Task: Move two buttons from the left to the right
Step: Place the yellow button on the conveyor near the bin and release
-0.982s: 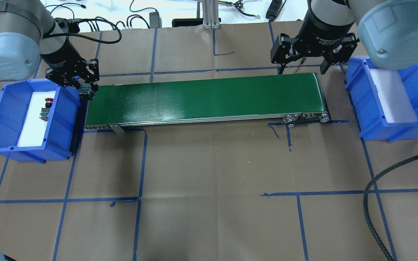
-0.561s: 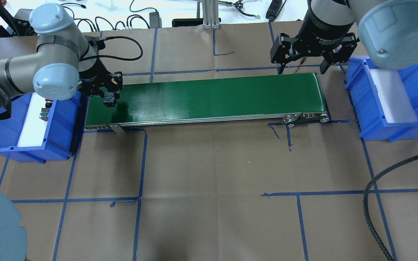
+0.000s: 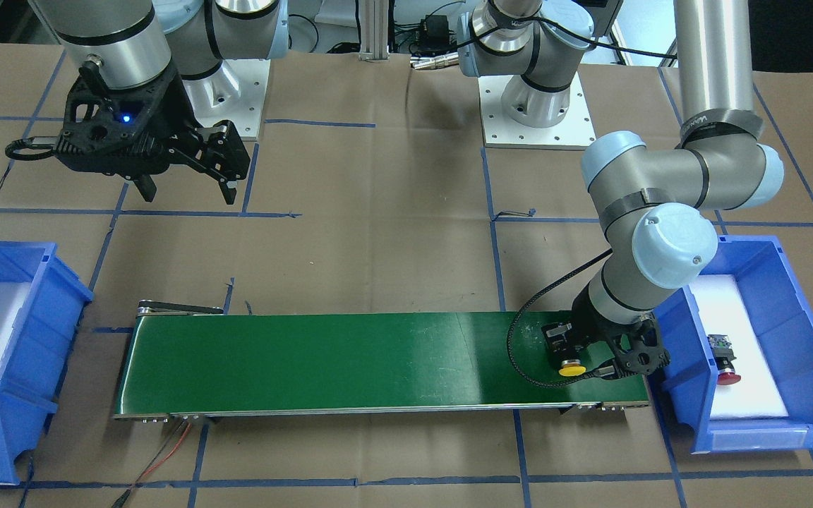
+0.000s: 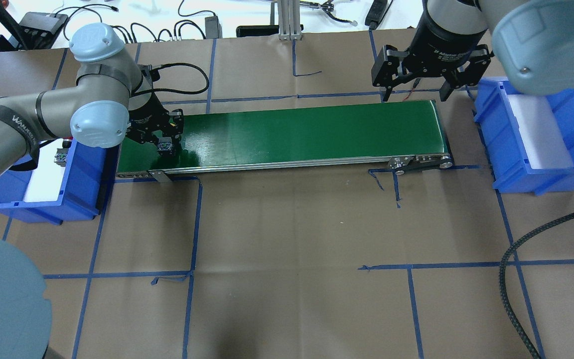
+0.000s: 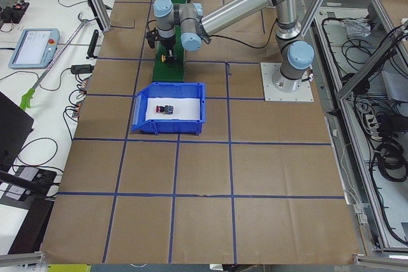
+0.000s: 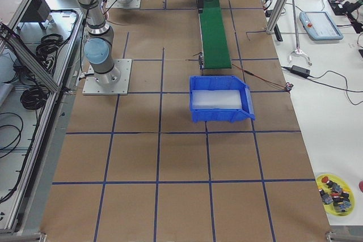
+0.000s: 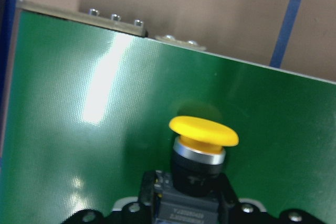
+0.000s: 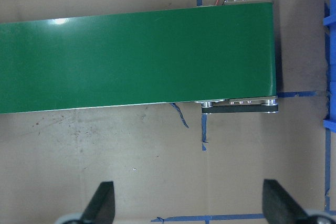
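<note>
Holding yellow button (image 7: 203, 140) in closed left pincer (image 4: 166, 145), seemingly resting on belt (image 3: 343, 360) for release, with right pincer (image 4: 415, 95) spread, empty, waiting.

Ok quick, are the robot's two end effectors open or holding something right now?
Left end effector: closed, holding the yellow button.
Right end effector: open, holding nothing.

bright even overhead light; glare streaks the green belt (image 7: 100, 90).
</note>
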Robot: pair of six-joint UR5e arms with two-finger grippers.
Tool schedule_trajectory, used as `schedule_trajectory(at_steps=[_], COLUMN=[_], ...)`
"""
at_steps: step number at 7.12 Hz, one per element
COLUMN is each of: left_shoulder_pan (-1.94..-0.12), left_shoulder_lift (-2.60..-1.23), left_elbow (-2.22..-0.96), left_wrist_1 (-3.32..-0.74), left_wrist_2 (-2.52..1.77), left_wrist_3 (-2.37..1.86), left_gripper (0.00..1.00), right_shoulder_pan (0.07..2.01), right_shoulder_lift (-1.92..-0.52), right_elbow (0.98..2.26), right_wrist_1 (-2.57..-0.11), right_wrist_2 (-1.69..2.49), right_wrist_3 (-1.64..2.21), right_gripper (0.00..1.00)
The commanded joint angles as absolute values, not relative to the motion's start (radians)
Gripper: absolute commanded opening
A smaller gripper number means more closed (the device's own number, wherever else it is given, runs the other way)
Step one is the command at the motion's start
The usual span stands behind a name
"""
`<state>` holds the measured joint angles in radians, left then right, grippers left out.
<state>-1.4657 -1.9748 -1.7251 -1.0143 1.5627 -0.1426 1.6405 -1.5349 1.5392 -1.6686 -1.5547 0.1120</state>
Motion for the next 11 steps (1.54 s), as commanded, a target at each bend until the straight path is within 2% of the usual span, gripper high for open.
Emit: schedule_trajectory(at_steps=[1, 3, 6, 9, 11], left_shoulder_pan=[-1.466, -1.463, -1.456, -1.431, -1.274], left_shoulder_lift=[-1.973, -1.912, -1.763, -1.753, -1.762], left_elbow=[-1.708, -1.688, -1.599, -1.482, -1.474], left_wrist_1=[-1.005, -1.020, -1.268, -1.420, -1.420], left_wrist_2=[1.559, 1.562, 1.562, 1.566, 1.565], left_wrist_3=[-0.141, -0.124, -0.071, 0.009, 0.212], left_gripper=[0.99, 0.99, 0.99, 0.99, 0.99], right_shoulder_pan=[1.638, 1.638, 1.640, 1.640, 1.641], right_shoulder_lift=[-1.537, -1.537, -1.536, -1.536, -1.537], right_elbow=[1.539, 1.540, 1.542, 1.540, 1.540], right_wrist_1=[-1.667, -1.666, -1.666, -1.666, -1.667], right_wrist_2=[-1.554, -1.554, -1.557, -1.562, -1.555], right_wrist_3=[0.112, 0.110, 0.110, 0.110, 0.110], right_gripper=[1.00, 1.00, 1.00, 1.00, 1.00])
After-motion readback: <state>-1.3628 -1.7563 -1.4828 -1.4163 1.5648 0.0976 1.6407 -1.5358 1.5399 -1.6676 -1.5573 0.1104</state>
